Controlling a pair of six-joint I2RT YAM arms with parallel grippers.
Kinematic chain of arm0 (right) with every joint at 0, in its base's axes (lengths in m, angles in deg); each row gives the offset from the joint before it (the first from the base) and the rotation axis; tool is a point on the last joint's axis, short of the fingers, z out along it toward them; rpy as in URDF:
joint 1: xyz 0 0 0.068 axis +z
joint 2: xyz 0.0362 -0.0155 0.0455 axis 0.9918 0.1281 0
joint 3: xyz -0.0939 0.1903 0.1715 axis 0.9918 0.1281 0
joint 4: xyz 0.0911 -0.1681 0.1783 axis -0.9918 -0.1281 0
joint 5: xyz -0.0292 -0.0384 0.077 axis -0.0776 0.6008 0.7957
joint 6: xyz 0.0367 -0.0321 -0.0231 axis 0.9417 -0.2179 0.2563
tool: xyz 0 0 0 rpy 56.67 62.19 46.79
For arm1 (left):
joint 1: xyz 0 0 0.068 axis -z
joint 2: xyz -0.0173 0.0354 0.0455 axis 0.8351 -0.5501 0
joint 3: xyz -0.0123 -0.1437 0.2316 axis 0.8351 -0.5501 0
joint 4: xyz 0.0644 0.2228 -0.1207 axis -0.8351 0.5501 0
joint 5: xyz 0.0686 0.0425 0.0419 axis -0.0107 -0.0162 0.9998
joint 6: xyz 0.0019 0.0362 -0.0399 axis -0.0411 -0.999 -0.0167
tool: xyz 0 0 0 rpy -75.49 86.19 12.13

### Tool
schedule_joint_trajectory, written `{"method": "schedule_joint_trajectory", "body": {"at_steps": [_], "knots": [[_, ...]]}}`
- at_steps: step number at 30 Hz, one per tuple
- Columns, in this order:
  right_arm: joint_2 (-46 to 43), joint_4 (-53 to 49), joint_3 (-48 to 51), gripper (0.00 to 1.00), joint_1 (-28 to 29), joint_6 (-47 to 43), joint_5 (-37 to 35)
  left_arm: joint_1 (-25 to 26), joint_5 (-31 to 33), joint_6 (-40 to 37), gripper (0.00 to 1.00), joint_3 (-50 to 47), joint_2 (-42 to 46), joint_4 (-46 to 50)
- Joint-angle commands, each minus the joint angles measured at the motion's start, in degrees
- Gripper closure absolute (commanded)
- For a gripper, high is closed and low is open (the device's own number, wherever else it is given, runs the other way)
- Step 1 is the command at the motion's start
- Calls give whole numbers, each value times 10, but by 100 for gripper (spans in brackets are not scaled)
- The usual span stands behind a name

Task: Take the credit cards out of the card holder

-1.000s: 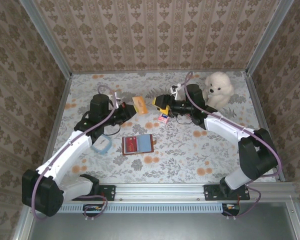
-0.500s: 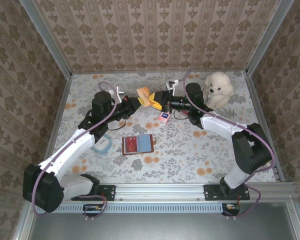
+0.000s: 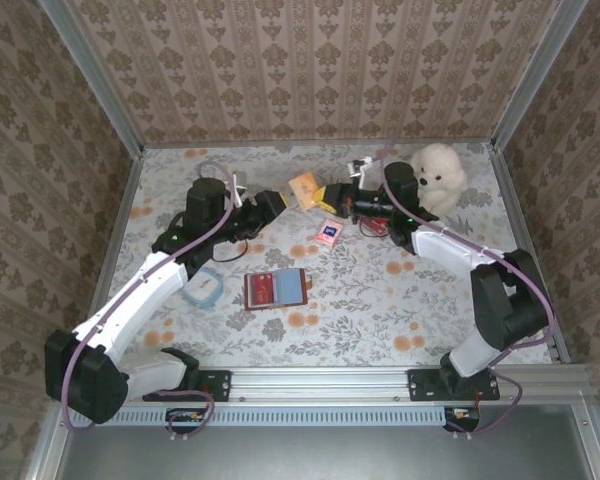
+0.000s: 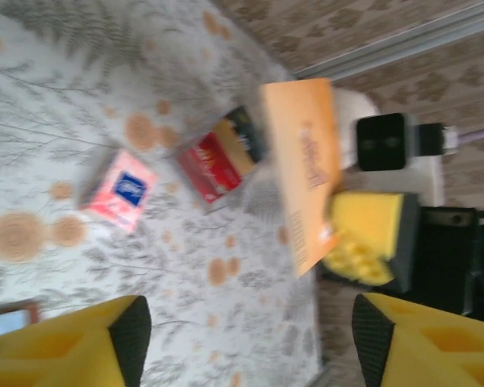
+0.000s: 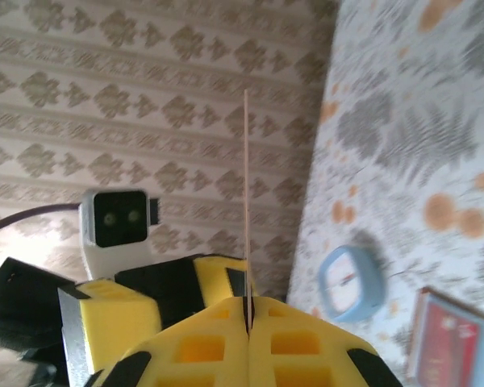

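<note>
Note the right gripper (image 3: pixel 332 196) clamped shut on one end of the orange card (image 3: pixel 303 188), held on edge above the far middle of the table (image 3: pixel 400 300). Note the left gripper (image 3: pixel 270 203) just left of the card, jaws wide apart and gripping nothing. Locate the card holder (image 3: pixel 276 288) lying open near the centre of the table, with what looks like a red card (image 3: pixel 265 289) inside, and a pink card (image 3: pixel 328 232) lying loose between holder and right gripper. Treat the end pinch as the main risk: expect pivoting or slipping of the orange card between the foam pads under any quick swing. Watch for contact with the open left fingers (image 4: pixel 81 339) close beside the card; expect a knock there to twist it loose. Avoid a release from height: expect a bounce toward the plush dog (image 3: pixel 435 178) or onto the pink card. Count the red card as not yet removed.
</note>
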Motion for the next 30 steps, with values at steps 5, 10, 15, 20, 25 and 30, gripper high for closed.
{"method": "schedule_joint_trajectory", "body": {"at_steps": [5,10,15,20,25,30], "knots": [[-97,-238,-8,100,-117,-272,-43,-2,162,-110,14,-10,15,227],[-137,-420,-47,100,-165,-506,-144,-4,192,-167,0,-42,29,250],[-148,-415,-40,100,-191,-593,-179,-12,195,-186,0,-61,45,247],[-125,-434,-66,100,-192,-694,-164,-17,191,-200,0,-62,43,251],[-89,-463,-102,100,-192,-803,-173,-20,188,-200,0,-62,40,247],[-21,-534,-164,100,-191,-896,-193,-22,179,-204,0,-58,38,246]]}}
